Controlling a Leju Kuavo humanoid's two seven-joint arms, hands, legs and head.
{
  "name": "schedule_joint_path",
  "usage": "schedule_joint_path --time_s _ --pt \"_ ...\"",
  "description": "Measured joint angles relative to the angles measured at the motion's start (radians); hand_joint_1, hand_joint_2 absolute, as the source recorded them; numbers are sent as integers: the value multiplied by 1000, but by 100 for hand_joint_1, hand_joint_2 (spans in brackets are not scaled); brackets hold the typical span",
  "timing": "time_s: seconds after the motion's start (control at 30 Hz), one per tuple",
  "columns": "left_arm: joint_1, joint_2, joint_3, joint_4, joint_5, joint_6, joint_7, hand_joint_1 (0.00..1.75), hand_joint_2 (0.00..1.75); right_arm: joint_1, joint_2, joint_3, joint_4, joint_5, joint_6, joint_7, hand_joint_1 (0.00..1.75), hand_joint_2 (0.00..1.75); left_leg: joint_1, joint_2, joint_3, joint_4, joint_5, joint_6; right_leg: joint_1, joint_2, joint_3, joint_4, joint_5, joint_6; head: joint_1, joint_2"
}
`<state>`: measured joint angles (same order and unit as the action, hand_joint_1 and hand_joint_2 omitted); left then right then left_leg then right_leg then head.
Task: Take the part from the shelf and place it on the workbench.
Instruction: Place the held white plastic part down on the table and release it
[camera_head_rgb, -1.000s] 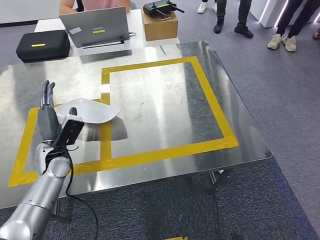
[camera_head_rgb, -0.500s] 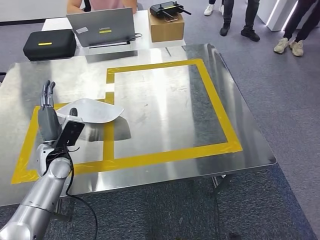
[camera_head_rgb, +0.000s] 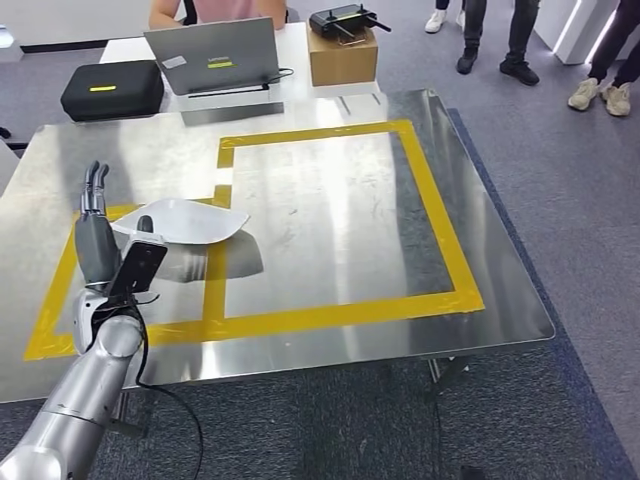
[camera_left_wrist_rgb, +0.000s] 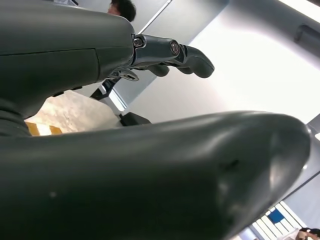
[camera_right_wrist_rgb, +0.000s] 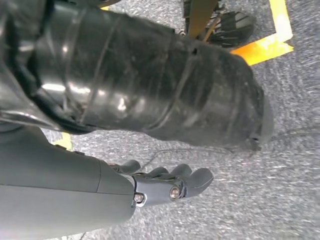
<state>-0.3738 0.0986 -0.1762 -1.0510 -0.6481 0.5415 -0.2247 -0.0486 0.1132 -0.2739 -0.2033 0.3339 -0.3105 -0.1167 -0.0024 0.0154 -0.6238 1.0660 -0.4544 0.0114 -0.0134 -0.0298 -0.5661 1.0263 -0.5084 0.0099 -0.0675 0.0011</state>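
Grey carpet (camera_head_rgb: 573, 230) surrounds a shiny metal workbench (camera_head_rgb: 332, 230) marked with yellow tape (camera_head_rgb: 445, 240) in two adjoining rectangles. Taking that tape as the landmark, the white curved part (camera_head_rgb: 185, 220) lies on the workbench at the shared strip between the two rectangles, its pointed end reaching over the strip toward the larger rectangle, its broad end inside the smaller one.

The left hand (camera_head_rgb: 96, 235) stands upright just beside the broad end of the part, inside the smaller taped rectangle, fingers pointing up and away from the robot. Its thumb sits close against the part's near edge; whether it touches cannot be told. In the left wrist view the left hand's fingers (camera_left_wrist_rgb: 170, 52) stretch out straight and apart from the thick thumb, with nothing between them, so the hand is spread and empty. The silver left arm (camera_head_rgb: 83, 390) rises from below the tape's near edge.

The right hand (camera_right_wrist_rgb: 151, 187) hangs over the carpet, its fingers slightly curved and loose, holding nothing; a piece of yellow floor tape (camera_right_wrist_rgb: 264, 47) lies beyond it.

Beyond the far side of the taped rectangles stands a white table (camera_head_rgb: 294, 60) carrying an open laptop (camera_head_rgb: 215, 55), a black case (camera_head_rgb: 113, 88) and a cardboard box (camera_head_rgb: 342, 55) with a black controller (camera_head_rgb: 343, 18) on top. A person (camera_head_rgb: 219, 10) sits behind the laptop, and other people's legs and shoes (camera_head_rgb: 604, 92) stand on the carpet past the far right corner.
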Motion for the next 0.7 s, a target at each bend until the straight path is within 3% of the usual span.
schedule_joint_path --time_s 0.1,0.17,0.2,0.27,0.33,0.37,0.4,0.43,0.5,0.57,0.7 --pt "-3 1 0 0 0 -1 0 0 0 0 0 0 0 0 0 0 0 0 -6 0 16 -42 -6 9 3 -14 0 -4 -1 15 0 0" --pt "-3 0 0 0 0 -1 0 0 0 -2 0 0 -1 0 0 0 0 0 -1 -8 24 -52 -1 16 2 -7 -6 10 -16 26 1 0" --pt "-4 -1 0 0 0 -1 0 0 0 -2 0 0 -1 1 0 0 0 0 2 -12 28 -58 1 21 2 3 -22 42 -37 29 2 0" --pt "-4 -4 0 0 0 -1 0 0 0 -2 0 0 -1 1 0 0 0 0 5 -18 30 -60 1 27 1 22 -81 159 -92 34 5 0" --pt "0 -5 0 0 0 -3 0 0 0 2 0 0 -1 0 0 1 0 0 4 -27 30 -59 0 28 1 26 -136 254 -114 37 5 0" --pt "1 -6 0 0 3 -6 0 0 0 4 0 0 -1 0 2 1 0 0 4 -31 31 -58 0 28 0 26 -142 254 -98 38 6 0" --pt "1 -7 0 0 7 -12 -1 0 0 4 0 0 -1 -1 4 0 0 0 5 -36 31 -57 -2 27 0 26 -128 215 -64 39 6 0" --pt "1 -8 0 0 13 -18 -1 0 0 3 0 0 -1 -2 6 -1 0 0 6 -39 32 -54 -4 24 0 27 -101 149 -25 38 6 0" --pt "1 -8 0 0 23 -28 -2 0 0 0 0 -1 -1 -3 12 -4 0 0 5 -45 30 -47 -10 14 1 33 -48 38 16 32 6 0" --pt "0 -7 0 0 28 -32 -3 0 0 -1 1 -1 -1 -4 15 -6 0 0 3 -48 25 -41 -12 8 2 39 -29 4 16 24 5 0" --pt "0 -5 -1 0 30 -32 -5 0 0 1 1 -2 -1 -4 17 -6 0 0 2 -48 27 -42 -10 23 2 43 -26 -1 20 18 4 0"
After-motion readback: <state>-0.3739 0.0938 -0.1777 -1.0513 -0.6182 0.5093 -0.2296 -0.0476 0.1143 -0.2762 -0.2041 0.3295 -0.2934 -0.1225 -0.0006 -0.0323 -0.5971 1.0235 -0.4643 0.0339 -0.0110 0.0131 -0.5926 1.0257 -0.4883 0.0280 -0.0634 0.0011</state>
